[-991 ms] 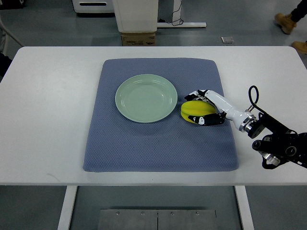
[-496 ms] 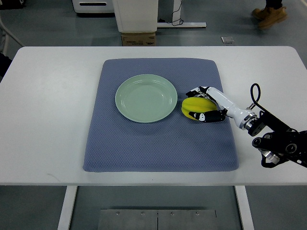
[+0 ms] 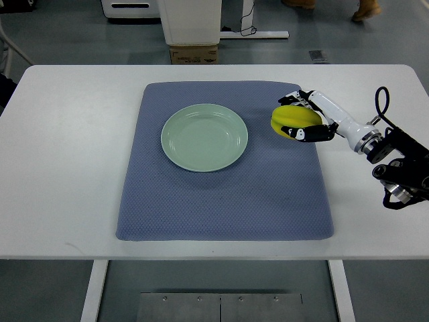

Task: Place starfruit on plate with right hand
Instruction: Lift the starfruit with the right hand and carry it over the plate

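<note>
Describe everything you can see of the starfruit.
The starfruit is bright yellow, smooth and glossy, with a rounded oblong shape and faint ridges. The right hand grips it, black-tipped fingers curled around its near and far sides. It sits over the blue mat's right part, right of the empty green plate, not touching it.

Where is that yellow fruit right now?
In the top view, the starfruit is gripped in the robot's right hand, over the blue mat's upper right part, to the right of the green plate.

Blue mat [image 3: 221,194] on white table [image 3: 67,168]; cardboard box [image 3: 194,54] beyond.
</note>
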Tool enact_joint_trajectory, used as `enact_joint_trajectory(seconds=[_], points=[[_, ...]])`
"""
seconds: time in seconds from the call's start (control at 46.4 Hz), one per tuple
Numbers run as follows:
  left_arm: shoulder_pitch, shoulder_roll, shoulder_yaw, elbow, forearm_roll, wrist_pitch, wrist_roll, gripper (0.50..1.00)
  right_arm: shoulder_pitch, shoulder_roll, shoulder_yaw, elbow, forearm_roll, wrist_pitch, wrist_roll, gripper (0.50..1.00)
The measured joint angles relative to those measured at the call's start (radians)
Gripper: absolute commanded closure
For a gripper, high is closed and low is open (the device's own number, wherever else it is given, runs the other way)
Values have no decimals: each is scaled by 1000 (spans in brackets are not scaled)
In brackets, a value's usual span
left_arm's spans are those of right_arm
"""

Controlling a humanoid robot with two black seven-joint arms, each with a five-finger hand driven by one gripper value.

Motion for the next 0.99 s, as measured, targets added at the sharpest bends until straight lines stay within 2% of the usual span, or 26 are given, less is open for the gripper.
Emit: enact_joint_trajectory(seconds=[0.194, 0.452, 0.689, 0.991], points=[[0, 0, 0, 0, 0, 0, 0, 500, 64, -45, 0, -1, 0, 62, 0, 1000], [0, 0, 0, 0, 0, 0, 0, 500, 80, -27, 12, -2, 1, 71, 0, 1000], [0, 0, 0, 0, 0, 0, 0, 500, 75, 76, 51, -24, 29, 83, 0, 1000], [0, 0, 0, 0, 0, 0, 0, 500, 75, 268, 51, -166, 53, 116, 0, 1000]])
